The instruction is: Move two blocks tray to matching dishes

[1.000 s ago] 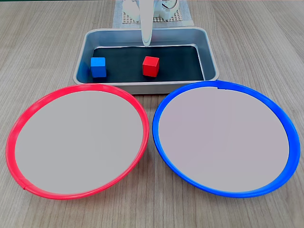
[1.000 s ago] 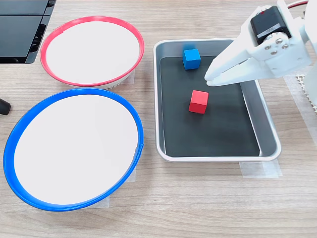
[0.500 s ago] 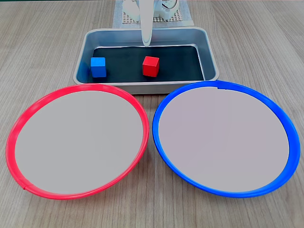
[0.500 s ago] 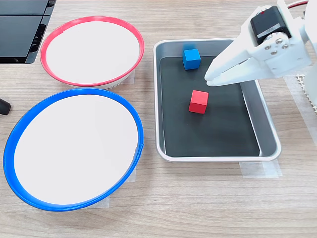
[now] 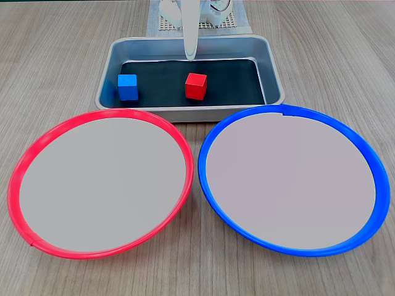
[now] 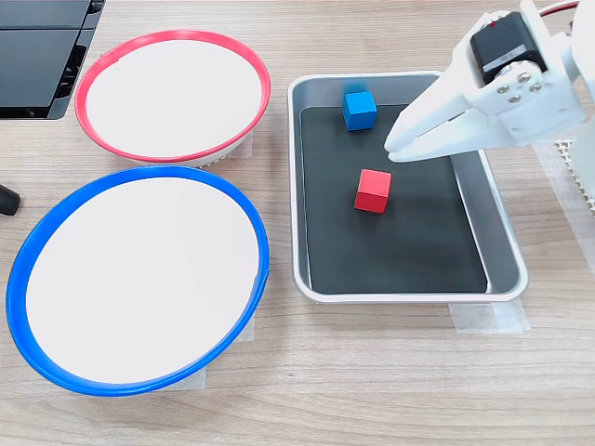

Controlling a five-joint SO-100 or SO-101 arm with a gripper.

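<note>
The grey metal tray (image 5: 185, 113) (image 6: 498, 242) holds both blocks on its black bottom. The blue block (image 5: 127, 86) (image 6: 359, 109) sits near one end, and the red block (image 5: 195, 85) (image 6: 373, 190) near the middle. My white gripper (image 5: 190, 54) (image 6: 391, 150) hovers above the tray, shut and holding nothing, its tip between the two blocks and closer to the red one. The red-rimmed dish (image 5: 13, 185) (image 6: 172, 35) and the blue-rimmed dish (image 5: 374, 163) (image 6: 14, 297) lie side by side next to the tray, with nothing on them.
A black device (image 6: 37, 56) lies beyond the red dish in a fixed view. A white mesh mat (image 5: 165, 24) sits under the arm's base behind the tray. Tape (image 6: 488, 318) holds the tray to the wooden table.
</note>
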